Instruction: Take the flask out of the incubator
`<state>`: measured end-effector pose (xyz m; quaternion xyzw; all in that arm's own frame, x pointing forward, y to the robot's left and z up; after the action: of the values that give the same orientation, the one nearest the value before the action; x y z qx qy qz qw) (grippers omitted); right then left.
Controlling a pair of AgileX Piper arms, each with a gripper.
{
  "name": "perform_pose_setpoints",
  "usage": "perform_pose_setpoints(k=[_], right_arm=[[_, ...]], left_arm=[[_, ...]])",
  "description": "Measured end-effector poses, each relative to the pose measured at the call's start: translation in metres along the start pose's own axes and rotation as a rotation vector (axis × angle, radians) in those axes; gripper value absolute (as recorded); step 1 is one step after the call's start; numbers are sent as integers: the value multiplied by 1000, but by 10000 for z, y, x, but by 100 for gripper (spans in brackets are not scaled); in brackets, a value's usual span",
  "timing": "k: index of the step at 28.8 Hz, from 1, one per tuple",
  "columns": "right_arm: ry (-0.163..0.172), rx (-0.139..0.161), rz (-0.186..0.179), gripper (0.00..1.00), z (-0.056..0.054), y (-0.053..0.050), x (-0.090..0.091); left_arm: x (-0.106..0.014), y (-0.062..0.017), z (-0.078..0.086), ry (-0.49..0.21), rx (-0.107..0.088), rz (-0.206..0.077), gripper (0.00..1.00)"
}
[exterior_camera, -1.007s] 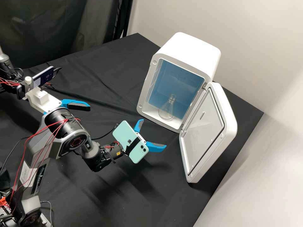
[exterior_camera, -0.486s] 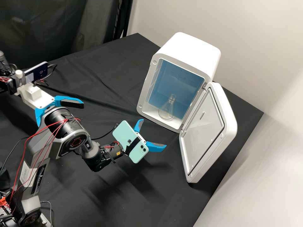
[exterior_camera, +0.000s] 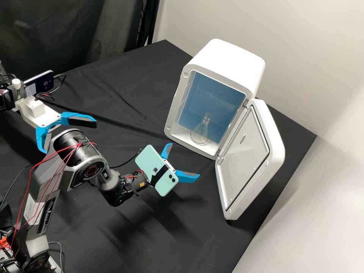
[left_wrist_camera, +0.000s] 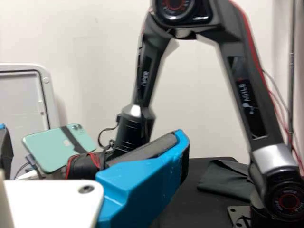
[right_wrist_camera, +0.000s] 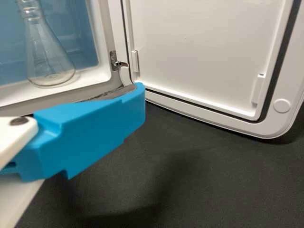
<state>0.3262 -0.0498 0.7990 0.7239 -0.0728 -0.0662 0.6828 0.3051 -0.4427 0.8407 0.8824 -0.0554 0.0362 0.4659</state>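
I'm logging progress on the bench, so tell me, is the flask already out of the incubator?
No, the flask stands upright inside the incubator, on its white floor, with the door swung open.

Lab setting: black cloth-covered bench (exterior_camera: 125, 87), small white incubator (exterior_camera: 227, 60), door (exterior_camera: 250, 159) open, glass flask (exterior_camera: 201, 131) inside; wired robot arm (exterior_camera: 72, 163) alongside; bare white wall (exterior_camera: 303, 45) behind.

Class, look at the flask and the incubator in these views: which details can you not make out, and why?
High view: the flask is too small and clear to tell whether it holds liquid.
Right wrist view: the flask's mouth is cut off by the picture edge.
Left wrist view: the incubator door is cut by the edge.
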Motion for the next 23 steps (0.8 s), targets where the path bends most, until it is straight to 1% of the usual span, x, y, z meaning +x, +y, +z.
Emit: perform_pose_setpoints(k=[2,3,5,7,8,9,12,13,14,18,20,23], right_arm=[[0,0,0,100,0,0,0],[0,0,0,100,0,0,0],[0,0,0,100,0,0,0],[-2,0,-1,100,4,-3,-5],[-2,0,-1,100,4,-3,-5],[0,0,-3,100,0,-8,-5],[0,0,-3,100,0,-8,-5],[0,0,-3,100,0,-8,-5],[0,0,-3,100,0,-8,-5],[0,0,-3,100,0,-8,-5],[4,-1,-7,100,-14,-23,-5],[6,-2,-10,100,-22,-32,-5]], left_arm=[[-2,9,-45,15,2,3,100],[-5,20,-101,34,4,6,100],[0,9,-174,57,7,2,100],[12,-27,-252,82,8,-9,100],[20,-54,-293,95,8,-18,100],[30,-100,-346,112,8,-36,100],[32,-192,-427,140,6,-76,100],[30,-234,-461,152,5,-98,100],[27,-255,-489,162,4,-106,100],[30,-317,-511,169,1,-125,100],[33,-370,-514,168,0,-142,100],[38,-420,-501,166,-3,-157,100]])
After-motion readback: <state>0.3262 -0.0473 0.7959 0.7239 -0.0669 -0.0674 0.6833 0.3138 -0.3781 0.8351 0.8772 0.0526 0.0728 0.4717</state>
